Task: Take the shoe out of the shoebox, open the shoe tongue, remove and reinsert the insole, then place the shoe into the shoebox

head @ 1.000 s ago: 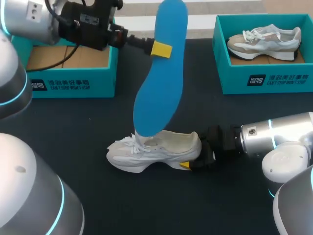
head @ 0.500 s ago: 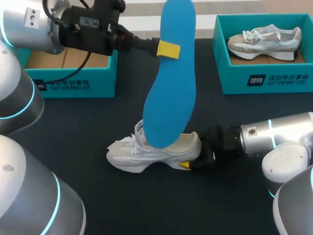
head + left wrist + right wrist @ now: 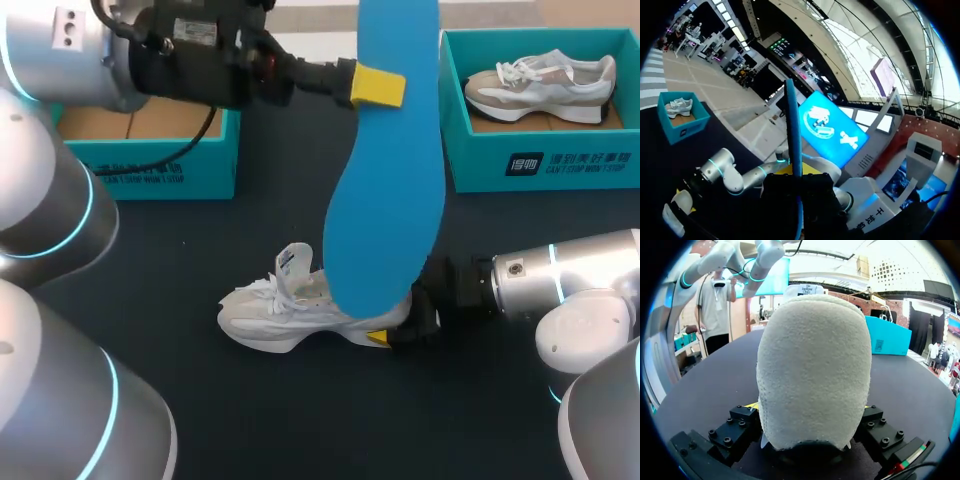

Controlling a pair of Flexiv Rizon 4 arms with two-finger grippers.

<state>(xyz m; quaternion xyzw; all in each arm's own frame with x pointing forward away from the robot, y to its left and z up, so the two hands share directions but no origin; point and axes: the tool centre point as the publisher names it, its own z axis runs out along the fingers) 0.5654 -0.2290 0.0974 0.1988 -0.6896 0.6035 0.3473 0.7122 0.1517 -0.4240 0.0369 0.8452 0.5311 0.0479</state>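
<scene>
Moved: since one second ago the insole (image 3: 385, 190) went to the right and a little higher, together with the left arm (image 3: 190, 45). Its lower end was over the laces side of the shoe (image 3: 270, 318) and now covers the heel part. The shoe and the right arm (image 3: 560, 285) kept their place.
Left jaws: closed on the insole, pressing both faces near its upper end. In the left wrist view the insole stands edge-on, straight ahead of the jaws.
Right jaws: closed on the heel of the shoe from its two sides, holding it down on the worktop (image 3: 300, 420).
Shoe: near the middle of the worktop, toe to the left and heel to the right. The tongue (image 3: 297, 262) is lifted, so the opening is free.
Insole axis: nearly upright, with the lower end at the heel. Whether it touches the shoe I cannot tell.
Key relation: the shoe's long axis runs left to right and the insole's runs up and down. The lower end sits at the heel side, not in the opening. I judge it must come back to the left, enter behind the tongue, and then tilt toward the toe.
Nearer arm: the left arm carries the insole; the right arm only steadies the shoe.
Shoeboxes: the left shoebox (image 3: 150, 165), far left, holds no shoe. The right shoebox (image 3: 560, 165), far right, holds another shoe (image 3: 540, 82).
</scene>
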